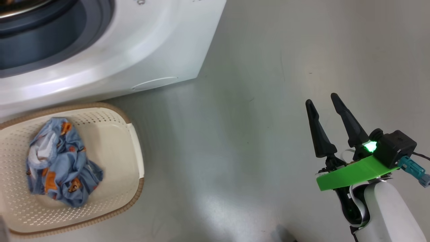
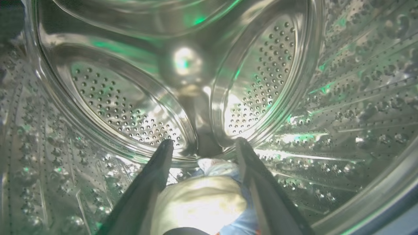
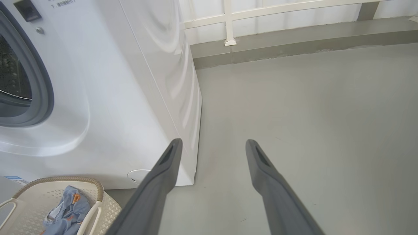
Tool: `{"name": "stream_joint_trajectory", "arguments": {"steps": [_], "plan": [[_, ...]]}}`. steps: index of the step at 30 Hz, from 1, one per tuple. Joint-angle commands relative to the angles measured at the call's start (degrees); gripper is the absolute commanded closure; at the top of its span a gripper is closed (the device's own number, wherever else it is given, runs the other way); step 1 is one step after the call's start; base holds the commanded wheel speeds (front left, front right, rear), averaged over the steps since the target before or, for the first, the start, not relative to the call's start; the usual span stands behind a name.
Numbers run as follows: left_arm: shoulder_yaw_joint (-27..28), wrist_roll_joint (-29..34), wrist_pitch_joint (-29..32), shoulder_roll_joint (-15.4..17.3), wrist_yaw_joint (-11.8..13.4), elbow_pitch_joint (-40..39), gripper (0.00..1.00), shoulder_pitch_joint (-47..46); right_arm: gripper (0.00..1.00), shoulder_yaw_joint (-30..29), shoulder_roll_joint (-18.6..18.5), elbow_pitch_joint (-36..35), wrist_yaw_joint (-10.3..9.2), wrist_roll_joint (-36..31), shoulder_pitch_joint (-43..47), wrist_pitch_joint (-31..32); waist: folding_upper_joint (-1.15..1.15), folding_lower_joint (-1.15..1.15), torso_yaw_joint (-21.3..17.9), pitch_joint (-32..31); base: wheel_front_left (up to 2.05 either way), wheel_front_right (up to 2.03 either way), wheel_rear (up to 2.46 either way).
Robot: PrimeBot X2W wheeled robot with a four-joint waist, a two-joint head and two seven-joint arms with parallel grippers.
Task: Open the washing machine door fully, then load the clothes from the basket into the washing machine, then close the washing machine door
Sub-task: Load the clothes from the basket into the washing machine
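Loading step: inside the perforated steel drum (image 2: 124,107) of the white front-loading washing machine (image 1: 134,50), the left gripper (image 2: 204,143) has its fingers apart, with the cream garment (image 2: 199,202) lying between them. The right gripper (image 1: 321,99) fingers gape, empty. Next, probably: fetch the light blue printed garment (image 1: 60,161) from the cream perforated basket (image 1: 114,154).

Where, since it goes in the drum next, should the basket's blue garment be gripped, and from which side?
Probably the bunched folds mid-heap on the blue garment, from straight above: it lies crumpled in the basket, whose walls block sideways approaches.
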Motion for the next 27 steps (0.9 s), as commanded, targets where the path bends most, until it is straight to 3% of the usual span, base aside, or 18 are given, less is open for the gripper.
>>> {"name": "stream_joint_trajectory", "arguments": {"steps": [1, 17, 27], "plan": [[1.71, 0.42, -0.29, 2.02, -0.44, -0.46, 0.00, 1.68, 0.00, 1.09, -0.49, -1.37, 0.09, -0.56, -0.28, -0.27, 0.00, 0.00, 0.43, -0.15, 0.00, 0.00, 0.00], [6.52, 1.13, -0.29, -5.64, -1.45, -2.40, 0.00, 11.64, 0.00, 0.41, -2.90, -0.73, 0.09, -0.85, -0.35, -0.27, 0.00, 0.00, 4.50, -3.96, 0.00, 0.00, 0.00], [6.43, 2.39, -0.29, -10.37, -1.57, -10.14, 0.00, 26.53, 0.00, -0.21, -5.18, 0.81, 0.09, -0.35, 2.48, -0.27, 0.00, 0.00, 8.08, -11.05, 0.00, 0.00, 0.00]]}}
